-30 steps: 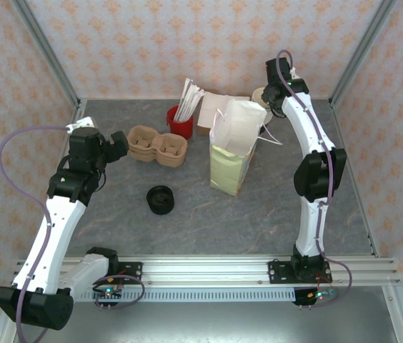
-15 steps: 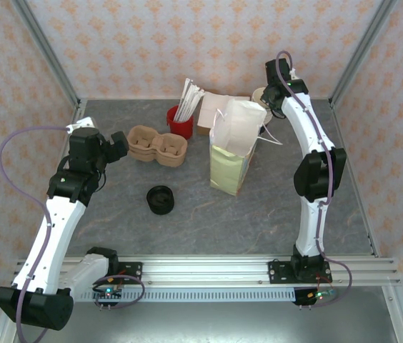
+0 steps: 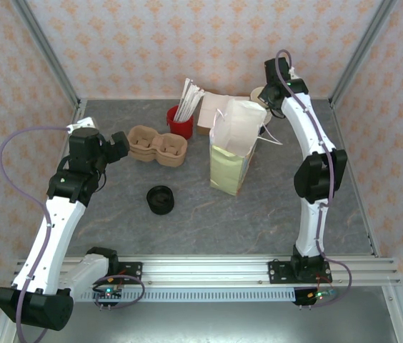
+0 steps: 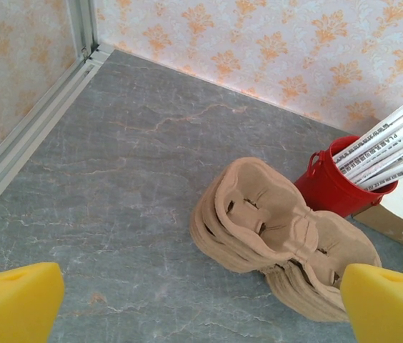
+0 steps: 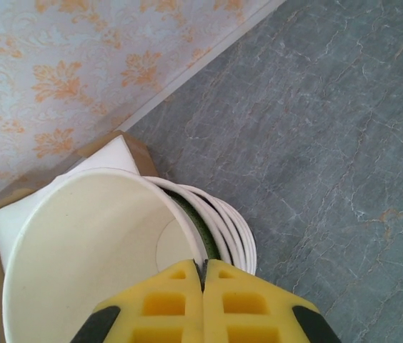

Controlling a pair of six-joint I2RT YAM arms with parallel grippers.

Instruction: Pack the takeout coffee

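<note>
Barely any change since a second ago: tiny shift at right wrist, behind-right of bag [image 3: 234, 153]; none on left side, none among things on bench [image 3: 187, 229].

Right gripper [image 5: 203, 275]: clenched, pads together at rim of top cup [image 5: 94, 250], apparently with cup wall pinched between. Cream inside, strip of green side showing, sitting offset on stack [image 5: 239, 239] behind-right of bag.

Left gripper [image 3: 123, 144]: released, jaws wide, hovering left of bag, just beside carriers [image 4: 280, 243], not touching. Red pot [image 4: 334, 182] of sticks right behind carriers.

Coffee: cannot pick out a finished, lidded one. Likely top cup, yet to be lidded. Black disc [image 3: 161, 199] front-left of bag, well apart, all black from above, probably lids.

Step, as judged: early, pulling one cup off stack. Packing itself not begun; bag upright, mouth open.

Next: lift straight up with pinch kept firm, watching for a second cup sticking underneath. Then carry round bag toward disc or carriers without clipping handles.
</note>
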